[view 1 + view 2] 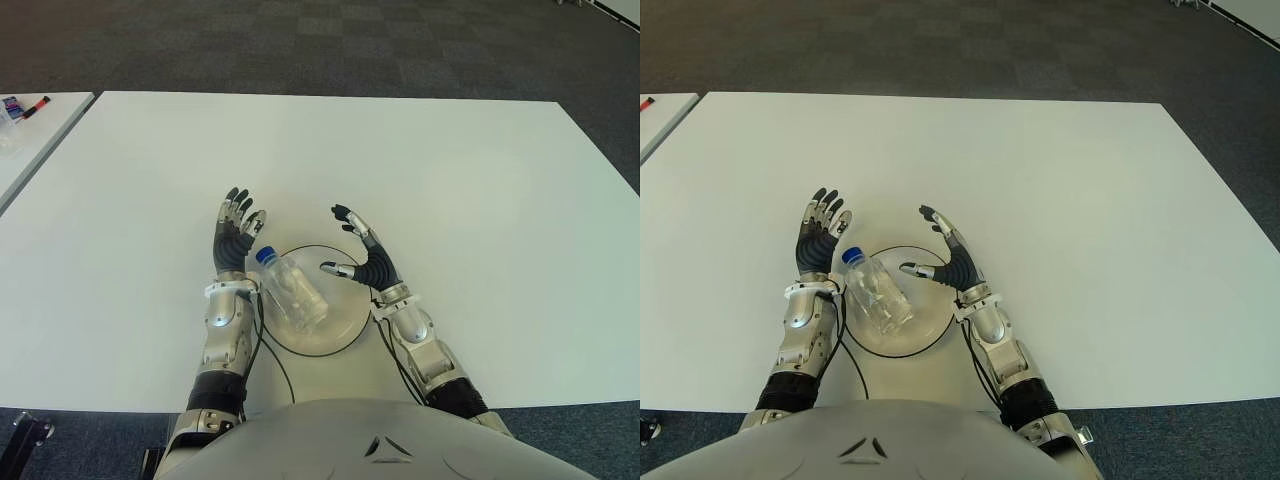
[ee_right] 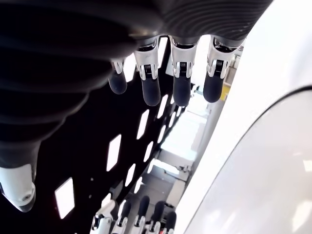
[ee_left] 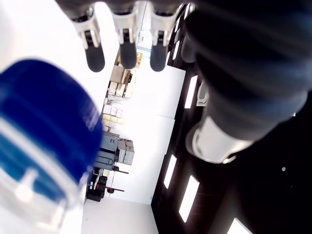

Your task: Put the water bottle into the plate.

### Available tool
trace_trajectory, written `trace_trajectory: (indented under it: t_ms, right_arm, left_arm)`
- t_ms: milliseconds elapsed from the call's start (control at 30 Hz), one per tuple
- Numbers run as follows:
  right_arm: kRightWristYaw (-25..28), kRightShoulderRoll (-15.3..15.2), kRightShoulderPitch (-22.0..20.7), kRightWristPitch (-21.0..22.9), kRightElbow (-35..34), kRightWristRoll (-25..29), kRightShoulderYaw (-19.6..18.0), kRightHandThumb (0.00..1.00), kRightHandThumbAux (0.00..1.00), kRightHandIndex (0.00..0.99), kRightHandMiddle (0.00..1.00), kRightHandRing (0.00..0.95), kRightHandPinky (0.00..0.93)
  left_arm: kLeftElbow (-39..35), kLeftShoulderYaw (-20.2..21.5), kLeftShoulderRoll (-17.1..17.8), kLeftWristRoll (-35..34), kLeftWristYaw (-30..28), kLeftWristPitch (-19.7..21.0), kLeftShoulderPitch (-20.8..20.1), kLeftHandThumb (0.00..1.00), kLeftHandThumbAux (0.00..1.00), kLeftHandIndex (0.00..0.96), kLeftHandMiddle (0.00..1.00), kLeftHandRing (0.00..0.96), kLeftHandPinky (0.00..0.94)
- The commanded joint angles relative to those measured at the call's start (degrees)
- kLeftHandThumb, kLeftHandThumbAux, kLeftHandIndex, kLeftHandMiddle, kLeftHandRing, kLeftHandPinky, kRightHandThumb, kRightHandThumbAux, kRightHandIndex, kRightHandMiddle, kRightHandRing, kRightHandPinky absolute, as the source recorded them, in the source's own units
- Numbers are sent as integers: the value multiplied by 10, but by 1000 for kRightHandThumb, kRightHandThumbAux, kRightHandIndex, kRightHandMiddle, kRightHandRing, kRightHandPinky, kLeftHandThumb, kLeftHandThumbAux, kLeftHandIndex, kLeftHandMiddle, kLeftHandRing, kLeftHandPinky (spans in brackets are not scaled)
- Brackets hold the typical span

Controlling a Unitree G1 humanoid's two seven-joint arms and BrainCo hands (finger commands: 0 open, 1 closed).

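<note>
Water bottle (image 1: 290,290) lies on plate (image 1: 335,335), between both hands' spread fingers (image 1: 238,212).

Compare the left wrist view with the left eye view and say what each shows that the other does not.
Only the left wrist view shows the blue cap up close, beside the left hand's fingertips. Only the left eye view shows the plate, the right hand beside the plate's right edge, and pens on a neighbouring table. Both show the bottle and the open left hand.
</note>
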Motion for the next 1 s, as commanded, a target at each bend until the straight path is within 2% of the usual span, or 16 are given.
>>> trace_trajectory:
  t_ms: [33,533,800,1000]
  right_arm:
    - [-7,-11,-19,-18,15,3,-18,526,537,41,130,118,175]
    - [2,-6,-42,-12,28,50,-57,539,550,34,108,104,154]
    - [16,1,-42,20,16,79,-76,523,559,28,96,97,156]
    - [22,2,-37,68,-11,92,-92,526,581,24,90,97,167]
  left_arm:
    - [14,1,-27,2,-5,-6,3,315,798,108,125,118,169]
    - [28,7,-26,-4,-11,-19,-2,322,795,106,122,113,161]
    - [29,8,-24,0,-13,-22,-1,319,789,106,119,110,155]
    - [29,13,-26,-7,-19,-19,-2,304,800,101,111,101,143]
